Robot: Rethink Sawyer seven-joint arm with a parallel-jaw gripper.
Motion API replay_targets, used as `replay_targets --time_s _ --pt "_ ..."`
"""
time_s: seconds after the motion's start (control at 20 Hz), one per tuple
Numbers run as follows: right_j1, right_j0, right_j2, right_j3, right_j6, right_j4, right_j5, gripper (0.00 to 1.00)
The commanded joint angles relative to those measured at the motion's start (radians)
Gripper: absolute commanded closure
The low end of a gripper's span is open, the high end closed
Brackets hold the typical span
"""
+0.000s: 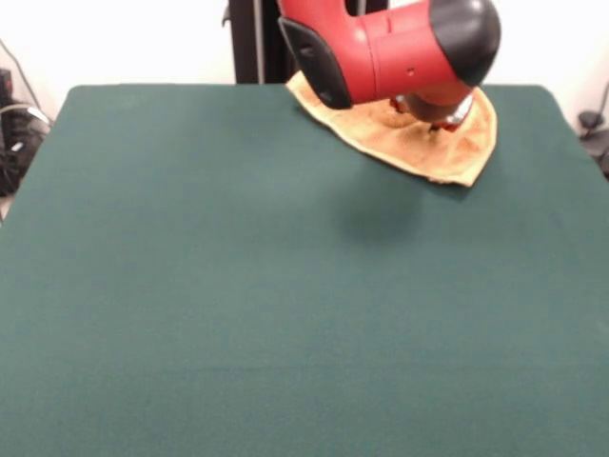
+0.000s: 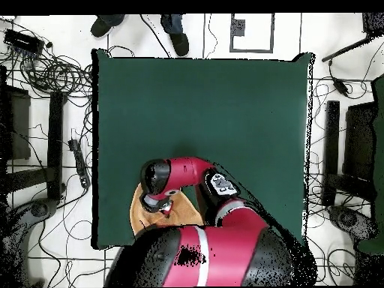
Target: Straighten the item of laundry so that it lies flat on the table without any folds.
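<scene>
Dark green felt covers the desk [image 1: 238, 305], bare over most of its top. At its robot-side edge lies the orange-tan towel [image 1: 447, 143], rumpled under the red arm [image 1: 381, 43]. Whether the hand [image 1: 440, 119], low over the cloth, is apart or together cannot be told.

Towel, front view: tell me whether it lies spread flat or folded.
Cannot tell fully. The towel lies low on the table, its visible edge doubled like a fold, but the arm hides much of it.

A white floor [image 2: 45, 255] is seen round the surface, strewn with black cables [image 2: 52, 71]. Dark stands [image 2: 341, 161] are placed beside both side edges. A white wall [image 1: 143, 43] is seen behind the far edge.
</scene>
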Motion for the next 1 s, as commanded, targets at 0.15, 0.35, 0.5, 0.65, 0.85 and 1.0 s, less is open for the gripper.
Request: replay_targets --time_s 0.15,0.35,0.5,0.65,0.85,1.0 --pt "0.150 -0.077 0.042 -0.155 -0.234 -0.279 -0.351 0.00" --pt "0.080 -0.096 0.065 -0.089 -0.197 -0.275 -0.299 0.00" --pt "0.048 -0.109 0.079 -0.070 -0.190 -0.280 -0.274 0.00" --pt "0.004 -0.126 0.093 -0.040 -0.187 -0.274 -0.235 0.00" --pt "-0.061 -0.137 0.104 0.020 -0.152 -0.278 -0.224 0.00" --pt "-0.094 -0.140 0.104 0.057 -0.114 -0.289 -0.237 0.00"
